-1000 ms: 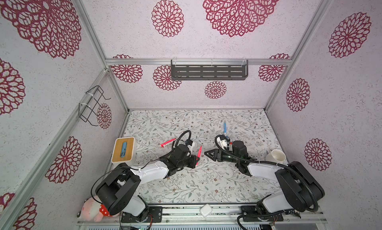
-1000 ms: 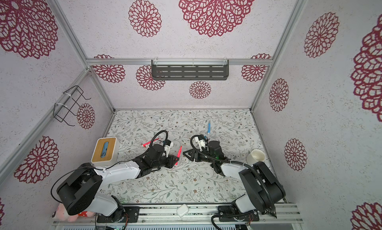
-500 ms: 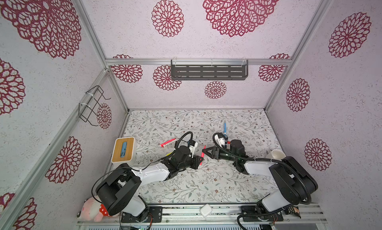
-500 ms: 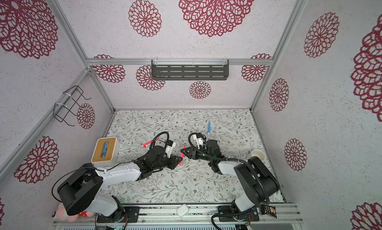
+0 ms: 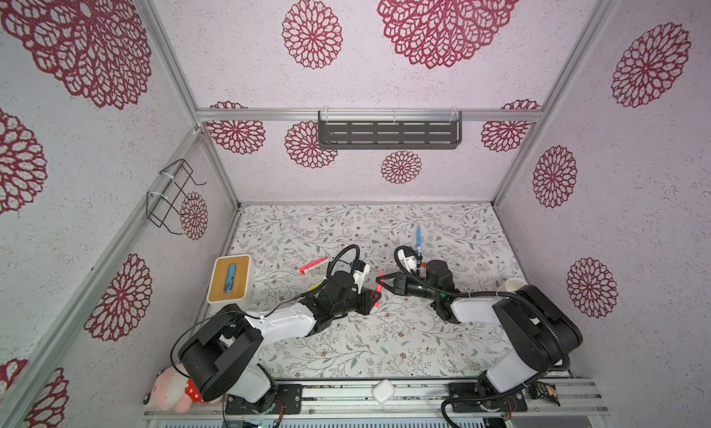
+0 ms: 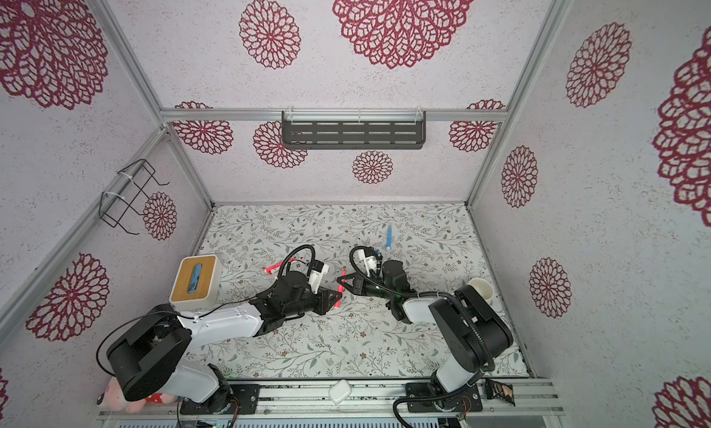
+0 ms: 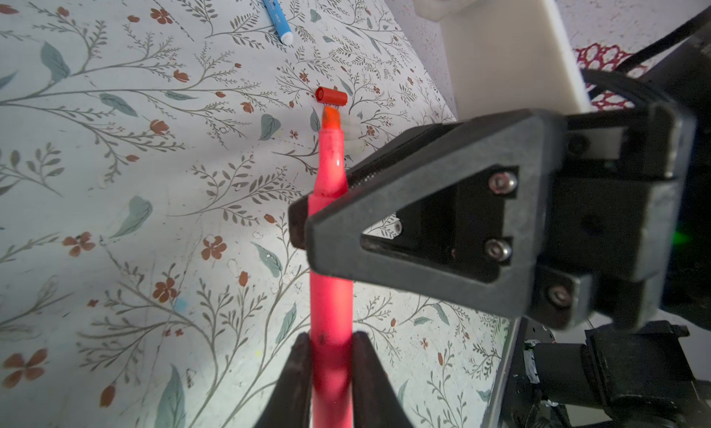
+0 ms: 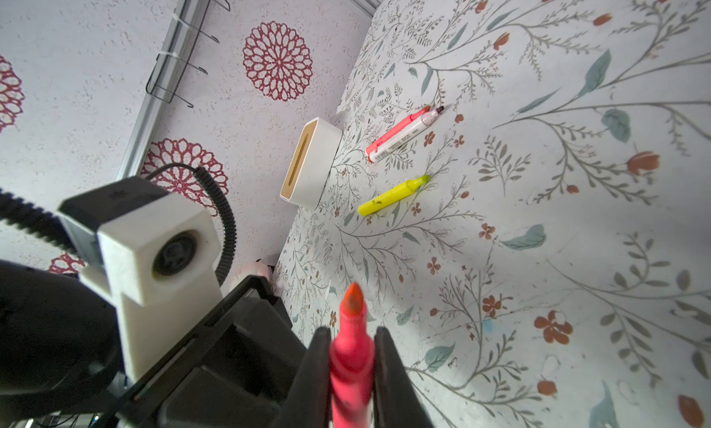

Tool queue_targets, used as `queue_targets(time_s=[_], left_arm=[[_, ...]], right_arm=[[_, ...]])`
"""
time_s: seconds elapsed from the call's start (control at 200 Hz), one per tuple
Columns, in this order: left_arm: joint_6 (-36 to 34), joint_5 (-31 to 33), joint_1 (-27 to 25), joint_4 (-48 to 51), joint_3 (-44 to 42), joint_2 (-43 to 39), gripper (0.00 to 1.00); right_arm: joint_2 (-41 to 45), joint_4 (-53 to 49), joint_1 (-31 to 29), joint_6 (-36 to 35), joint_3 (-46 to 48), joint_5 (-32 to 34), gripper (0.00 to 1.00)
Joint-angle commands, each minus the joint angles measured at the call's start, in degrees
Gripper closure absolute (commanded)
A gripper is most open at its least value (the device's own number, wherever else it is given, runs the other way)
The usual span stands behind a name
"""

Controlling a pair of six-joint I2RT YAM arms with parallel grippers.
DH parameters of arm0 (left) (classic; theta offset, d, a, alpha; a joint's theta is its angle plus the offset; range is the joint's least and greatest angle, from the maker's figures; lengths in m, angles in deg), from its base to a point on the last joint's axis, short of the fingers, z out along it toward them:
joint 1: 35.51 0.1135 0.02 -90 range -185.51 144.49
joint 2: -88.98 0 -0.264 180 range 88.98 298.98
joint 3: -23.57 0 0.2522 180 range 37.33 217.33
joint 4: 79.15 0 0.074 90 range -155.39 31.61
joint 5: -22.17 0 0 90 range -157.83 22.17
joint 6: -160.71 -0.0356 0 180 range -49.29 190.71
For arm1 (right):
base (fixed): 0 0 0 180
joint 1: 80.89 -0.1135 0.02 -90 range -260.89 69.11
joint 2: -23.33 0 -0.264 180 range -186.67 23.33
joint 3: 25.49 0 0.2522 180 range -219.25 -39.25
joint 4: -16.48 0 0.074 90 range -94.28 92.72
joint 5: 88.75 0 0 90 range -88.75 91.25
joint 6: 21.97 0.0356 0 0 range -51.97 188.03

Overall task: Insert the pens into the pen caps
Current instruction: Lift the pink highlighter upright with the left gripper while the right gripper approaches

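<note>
A pink pen with a bare orange tip is held above the table by both grippers. My left gripper is shut on its lower body. My right gripper is shut on its upper body just below the tip, and in the left wrist view its black fingers clamp the pen. In both top views the two grippers meet at the pen in mid-table. A red pen cap lies on the table beyond the tip. Other pens lie loose: a blue pen, a yellow pen, and a pink pen.
A white marker lies against the loose pink pen. A white box with a wooden top stands at the left edge. A white cup stands at the right wall. A dark shelf hangs on the back wall.
My right gripper has moved left from its spot apart from the pen and has shut on the pen's upper part. The left gripper has kept its hold on the pen.
</note>
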Motion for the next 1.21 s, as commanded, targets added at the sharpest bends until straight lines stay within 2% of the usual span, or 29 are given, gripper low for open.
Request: queue_targets(time_s=[0.0, 0.165, 0.22, 0.27, 0.31, 0.63, 0.836, 0.886, 0.981, 1.106, 1.171, 1.201], left_arm=[[0.1, -1.4, -0.65, -2.07, 1.1, -0.07, 0.79], [-0.43, -1.44, -0.64, 0.18, 2.3, 0.18, 0.75], [-0.54, -1.69, -0.65, 1.11, 2.87, 0.49, 0.69], [-0.69, -2.02, -0.64, 1.93, 3.19, 0.79, 0.57], [-0.8, -2.07, -0.65, 2.43, 3.3, 1.0, 0.54], [-0.64, -3.48, -0.64, 3.07, 3.74, 2.54, 0.55], [-0.52, -3.11, -0.65, 2.63, 3.91, 2.84, 0.61], [-0.47, -2.73, -0.56, 2.72, 3.91, 2.84, 0.66], [-0.3, -1.78, -0.56, 3.02, 3.91, 2.85, 0.83], [0.26, -0.08, -0.36, 4.05, 3.89, 2.86, 0.95], [0.51, 1.55, -0.27, 5.34, 4.26, 3.05, 1.0], [0.72, 2.4, -0.21, 6.09, 4.39, 3.17, 1.0]], right_arm=[[0.44, 3.52, -0.37, 0.14, -1.52, -0.92, 0.91], [1.58, 2.17, -0.32, -0.6, -1.6, -0.26, 0.97], [2.02, 1.46, -0.37, -0.98, -1.82, -0.13, 0.97], [2.48, 0.99, -0.36, -1.27, -2.03, 0.07, 0.97], [2.74, 0.56, -0.29, -1.44, -2.26, 0.15, 0.97], [3.98, 1.07, -0.31, -1.42, -2.75, 0.57, 0.97], [3.98, 1.83, -0.38, -1.2, -2.07, 0.38, 0.97], [3.98, 2.31, -0.41, -1.05, -1.68, 0.35, 0.97], [4.03, 3.27, -0.45, -0.5, -0.97, 0.18, 0.97], [3.98, 4.63, -0.47, 0.04, -0.21, 0.1, 0.93], [3.99, 5.41, -0.53, 0.46, 0.3, 0.11, 0.88], [4.05, 5.77, -0.51, 0.6, 0.45, 0.12, 0.81]])
